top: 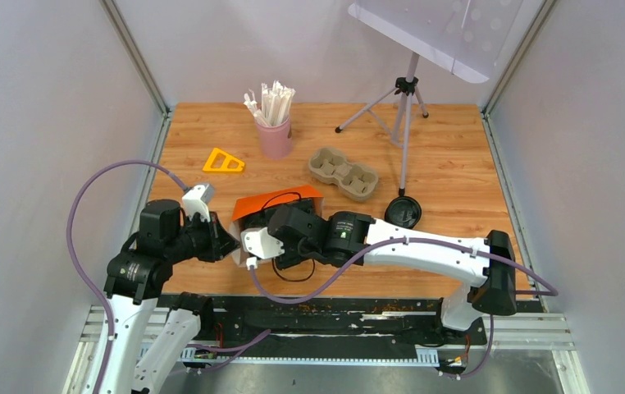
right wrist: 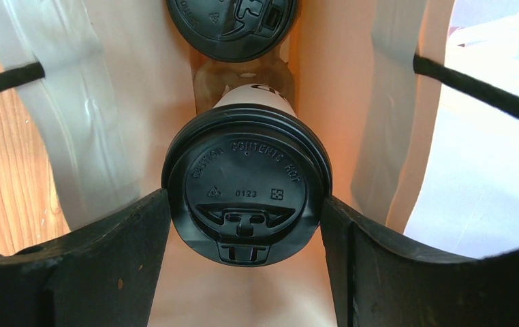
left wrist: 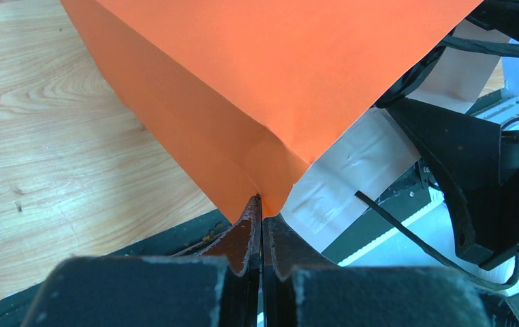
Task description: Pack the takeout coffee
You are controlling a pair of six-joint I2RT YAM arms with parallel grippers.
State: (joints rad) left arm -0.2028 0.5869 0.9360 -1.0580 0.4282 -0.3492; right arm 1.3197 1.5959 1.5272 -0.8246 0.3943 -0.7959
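An orange paper bag [top: 280,199] stands upright at the near middle of the table. My left gripper [top: 225,238] is shut on the bag's edge [left wrist: 261,204], pinching an orange corner [left wrist: 270,170]. My right gripper [right wrist: 245,225] reaches into the bag's mouth; in the top view its jaws are hidden inside. It is shut on the black lid [right wrist: 246,184] of the whitish cup with dark print [right wrist: 253,95]. A second black-lidded cup [right wrist: 233,24] sits deeper in the bag; its wall is hidden.
A pink cup of white sticks [top: 275,135] and a yellow triangle [top: 223,162] stand at the back left. An empty cardboard cup carrier [top: 344,174] and a bare black lid [top: 403,212] lie right of the bag. A tripod [top: 403,107] stands at the back right.
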